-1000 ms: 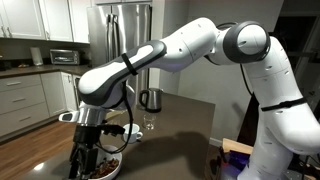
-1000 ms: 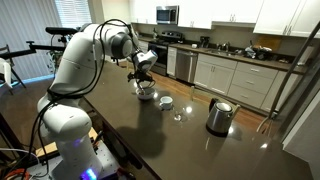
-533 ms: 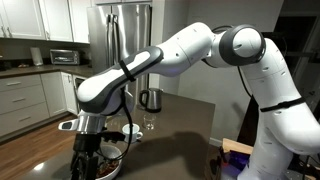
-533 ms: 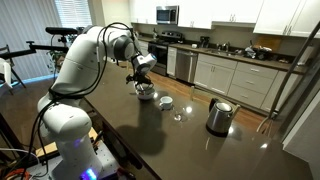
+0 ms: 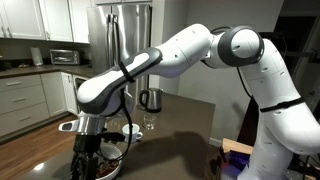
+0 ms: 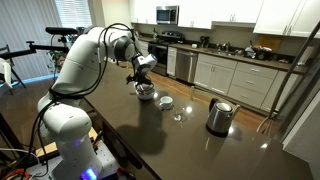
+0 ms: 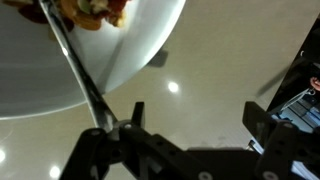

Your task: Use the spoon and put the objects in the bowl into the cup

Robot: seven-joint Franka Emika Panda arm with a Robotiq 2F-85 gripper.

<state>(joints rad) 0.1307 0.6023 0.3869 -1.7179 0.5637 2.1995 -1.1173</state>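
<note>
In the wrist view the white bowl (image 7: 135,45) fills the upper left, with the brown and reddish objects (image 7: 95,12) heaped at its top edge. The thin silver spoon (image 7: 75,60) lies in the bowl. Its handle slants down over the rim and ends right beside one finger (image 7: 138,112), outside the gap. My gripper (image 7: 198,112) is open, with only bare countertop between its fingers. In both exterior views the gripper (image 5: 90,158) (image 6: 143,80) hangs low over the bowl (image 5: 112,168) (image 6: 146,94). The small white cup (image 5: 130,131) (image 6: 165,101) stands just past the bowl.
A small clear glass (image 6: 178,115) and a steel kettle (image 6: 219,116) (image 5: 150,99) stand farther along the dark countertop (image 6: 130,125). Kitchen cabinets and a refrigerator (image 5: 125,40) line the background. The robot's base (image 6: 70,135) stands at the counter's edge.
The arm shifted slightly over the bowl and is still moving slowly. The gripper stayed open throughout.
</note>
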